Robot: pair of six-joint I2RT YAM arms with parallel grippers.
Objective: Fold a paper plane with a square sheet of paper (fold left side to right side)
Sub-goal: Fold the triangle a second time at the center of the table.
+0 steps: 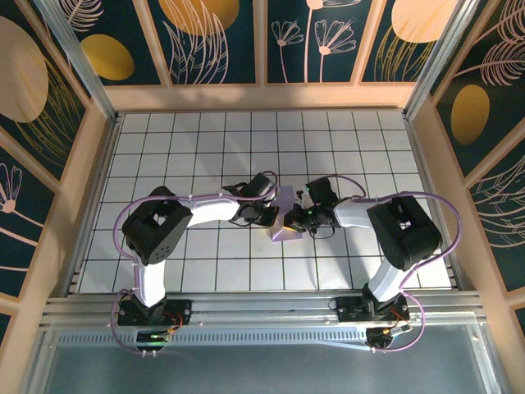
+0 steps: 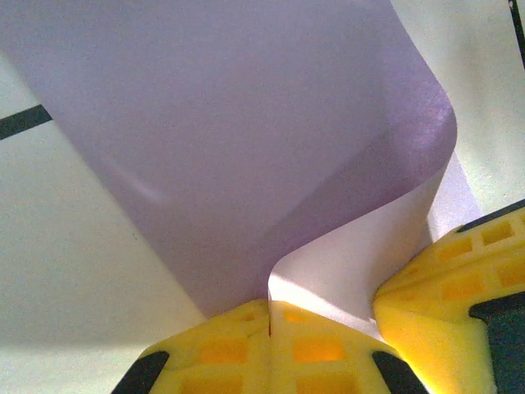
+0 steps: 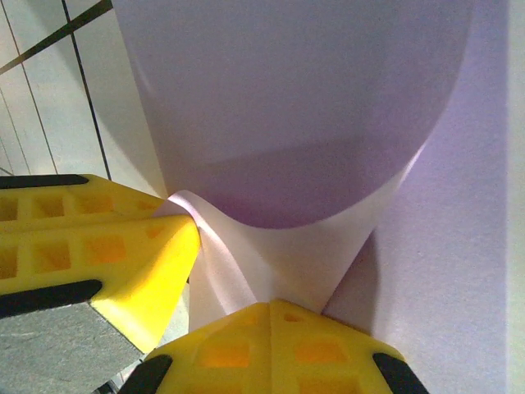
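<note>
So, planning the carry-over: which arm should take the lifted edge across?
Left, probably: the left gripper is shut on the curled edge of the square sheet of paper, which arches toward the right gripper.

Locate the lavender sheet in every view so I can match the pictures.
Top external: the square sheet of paper sits mid-table between the left claw and right claw.
Left wrist: upper centre, curling down into the left claw at the bottom edge.
Right wrist: upper centre, curling down into the right claw at the bottom edge.
Shared landmark: both yellow claws pinching its edge side by side.
</note>
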